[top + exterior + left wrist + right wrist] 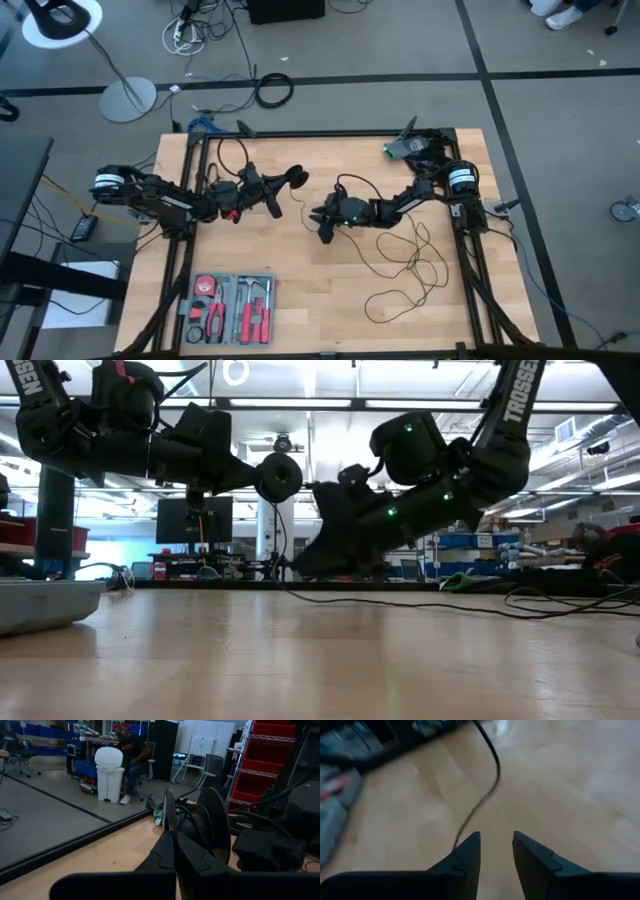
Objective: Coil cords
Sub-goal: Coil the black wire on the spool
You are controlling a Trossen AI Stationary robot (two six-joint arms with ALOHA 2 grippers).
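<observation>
The cord is a thin black wire lying in loose loops on the right part of the wooden table. It ends in a black spool with two round discs. My left gripper is shut on the spool above the table's middle. From the spool the wire hangs down to the tabletop and runs off to the right. My right gripper is open and low over the table, just right of the puck. In the right wrist view the wire runs past the outer side of one finger, not between the two. My left gripper pinches the spool's edge between its two fingers, coming in level from the table's left side. The spool stands on edge, lifted clear of the table, and the wire hangs slack below it. My right gripper: I cannot tell whether a finger touches the wire.
An open tool case with red-handled tools lies at the near left. A dark device sits at the far right corner. Black frame rails run along the table's edges. Beyond the table a person sits on a chair.
</observation>
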